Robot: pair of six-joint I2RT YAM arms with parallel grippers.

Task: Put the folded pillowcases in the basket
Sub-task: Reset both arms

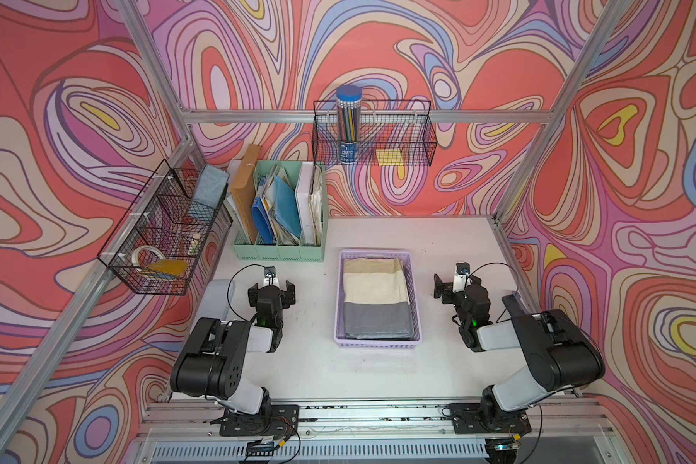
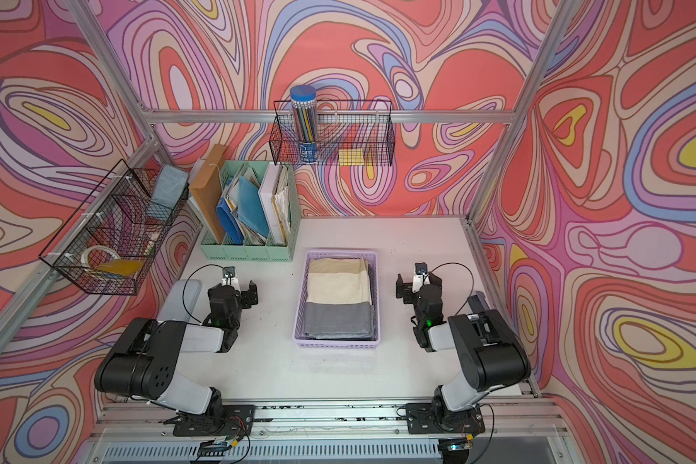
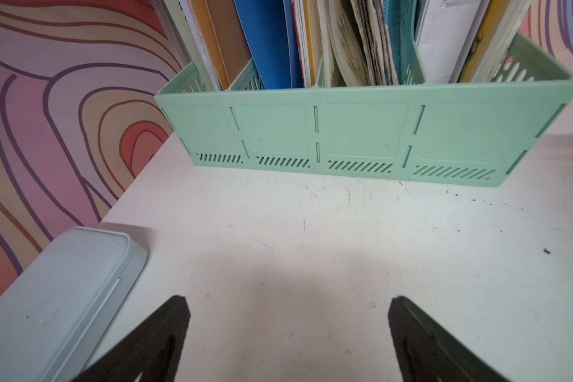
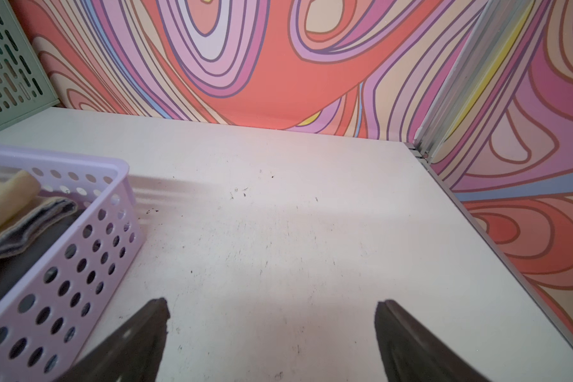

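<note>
The lavender basket [image 1: 338,305] [image 2: 300,305] stands mid-table between my two arms. Inside it lies folded cloth: a cream folded pillowcase [image 1: 374,287] [image 2: 338,287] over a grey folded piece [image 1: 376,321] [image 2: 336,321]. In the right wrist view the basket's perforated wall [image 4: 80,251] and the cream fold [image 4: 10,198] show at one side. My left gripper [image 1: 272,287] [image 2: 234,291] [image 3: 288,317] hangs open over bare table left of the basket. To the basket's right, my right gripper [image 1: 457,285] [image 2: 418,285] [image 4: 272,317] is open too, empty.
A green file organiser [image 1: 280,249] [image 3: 344,139] full of folders stands behind the left gripper. A pale grey case [image 1: 218,297] [image 3: 53,297] lies by the left arm. Black wire baskets [image 1: 372,132] [image 1: 161,229] hang on the aluminium frame at the back and left.
</note>
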